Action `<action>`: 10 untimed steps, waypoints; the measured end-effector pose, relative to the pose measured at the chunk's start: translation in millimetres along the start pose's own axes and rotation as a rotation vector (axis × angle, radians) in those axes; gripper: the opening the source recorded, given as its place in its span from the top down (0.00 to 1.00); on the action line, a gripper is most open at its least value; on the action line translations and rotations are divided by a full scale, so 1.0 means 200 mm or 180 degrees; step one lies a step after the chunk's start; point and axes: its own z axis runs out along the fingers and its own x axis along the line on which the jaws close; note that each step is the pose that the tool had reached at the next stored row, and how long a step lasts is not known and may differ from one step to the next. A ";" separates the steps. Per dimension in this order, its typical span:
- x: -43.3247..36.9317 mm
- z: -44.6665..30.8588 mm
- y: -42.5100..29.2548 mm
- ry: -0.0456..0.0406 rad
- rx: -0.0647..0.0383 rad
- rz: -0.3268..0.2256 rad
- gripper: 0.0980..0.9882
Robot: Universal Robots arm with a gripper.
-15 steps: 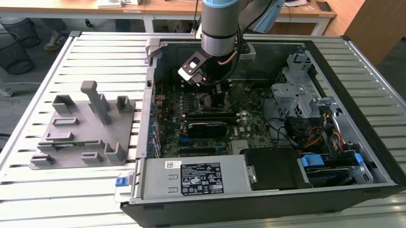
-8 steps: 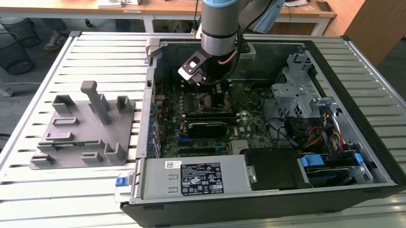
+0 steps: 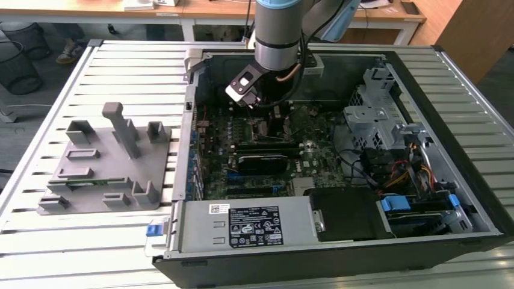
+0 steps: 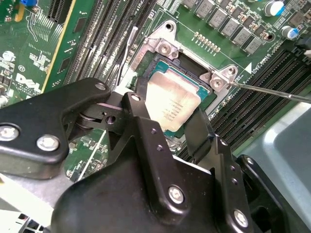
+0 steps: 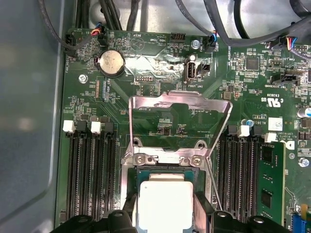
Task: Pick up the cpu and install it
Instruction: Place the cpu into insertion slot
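The cpu (image 4: 172,104), a flat square chip with a silvery top, lies in the motherboard socket (image 4: 163,48) inside the open computer case (image 3: 192,144). My gripper (image 4: 170,116) hangs straight over it, with its two black fingers (image 4: 141,121) pressed against opposite edges of the chip. In the first wrist view the cpu (image 5: 165,201) sits between the same fingertips (image 5: 130,208), below the socket's raised metal load plate (image 5: 180,104). In the exterior view the gripper (image 3: 266,111) reaches down into the case near its back wall, and the arm covers the chip.
Memory slots (image 5: 90,170) flank the socket on both sides. A thin retention lever (image 4: 272,91) sticks out beside it. A grey fixture block (image 3: 105,174) rests on the slatted table at the exterior view's left. A power supply (image 3: 249,223) and a drive cage (image 3: 377,120) crowd the case.
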 end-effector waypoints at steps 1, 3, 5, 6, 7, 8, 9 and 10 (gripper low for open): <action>0.000 0.000 0.000 -0.0006 0.0000 0.0001 0.46; 0.000 0.001 0.000 -0.0016 0.0001 0.0007 0.46; 0.000 0.001 0.000 -0.0016 0.0002 0.0015 0.46; 0.000 0.001 0.000 -0.0016 0.0001 0.0015 0.46; 0.000 0.001 0.001 -0.0016 0.0001 0.0015 0.46; 0.000 0.001 0.001 -0.0016 0.0001 0.0016 0.46; 0.000 0.001 0.001 -0.0016 0.0001 0.0016 0.46; 0.000 0.001 0.001 -0.0016 0.0001 0.0016 0.46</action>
